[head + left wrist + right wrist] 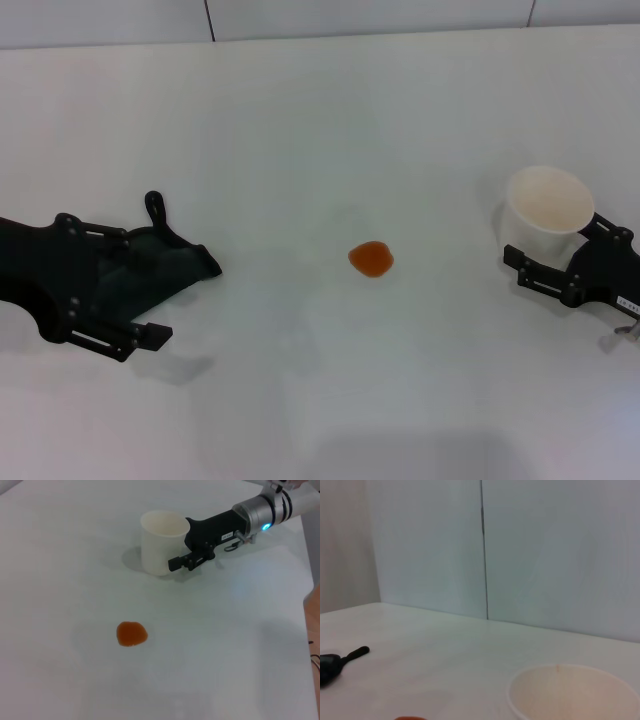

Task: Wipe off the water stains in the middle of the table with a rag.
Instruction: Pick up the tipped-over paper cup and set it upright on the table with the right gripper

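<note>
On the left of the white worktop (300,120), the left claw (150,290) is raised well above the dark green rag (165,262), its two black fingers spread to either side of the cloth, one along the far edge and one on the near side, so the rag lies beneath them rather than being pinched. The rag rests flat on the worktop, its small black loop (155,208) pointing away from the robot; nothing suggests it has been lifted or closed on yet. Well to the right of the rag, about the middle of the worktop, the water stain (371,259) sits as one small, glossy orange blob, roughly round and whole, with no smear or streak around it; the left wrist view shows it equally intact. The wiping therefore appears not to have begun. Further right, well apart from the stain, stands an open white paper cup (547,208), upright. The right claw (540,272) is at the cup's near side, its fingers spread and reaching along the cup wall; whether they touch the cup cannot be told. As a judgement, the task is at its start: the rag must be gripped, carried across to the stain, pressed down and rubbed over it until the orange is gone.
</note>
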Motion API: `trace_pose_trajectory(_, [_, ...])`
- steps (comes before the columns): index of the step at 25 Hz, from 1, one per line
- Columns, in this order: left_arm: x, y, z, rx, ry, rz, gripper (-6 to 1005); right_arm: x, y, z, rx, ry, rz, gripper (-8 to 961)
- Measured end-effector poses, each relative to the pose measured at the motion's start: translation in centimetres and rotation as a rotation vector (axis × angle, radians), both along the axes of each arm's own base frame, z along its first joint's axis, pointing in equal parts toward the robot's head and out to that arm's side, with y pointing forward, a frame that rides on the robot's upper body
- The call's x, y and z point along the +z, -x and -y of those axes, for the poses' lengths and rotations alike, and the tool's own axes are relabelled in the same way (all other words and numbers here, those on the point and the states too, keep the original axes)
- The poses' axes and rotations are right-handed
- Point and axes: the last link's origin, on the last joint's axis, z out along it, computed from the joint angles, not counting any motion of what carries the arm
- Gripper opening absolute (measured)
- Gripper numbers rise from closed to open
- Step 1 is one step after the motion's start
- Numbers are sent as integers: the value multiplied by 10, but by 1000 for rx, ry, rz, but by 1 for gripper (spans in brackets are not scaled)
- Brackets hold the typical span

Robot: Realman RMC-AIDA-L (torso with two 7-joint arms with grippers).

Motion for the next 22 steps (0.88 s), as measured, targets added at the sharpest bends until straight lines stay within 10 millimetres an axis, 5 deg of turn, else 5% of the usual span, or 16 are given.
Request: trace_pose_trajectory(22, [0,1,0,7,0,0,875,21,-10,8,-14,74,25,861])
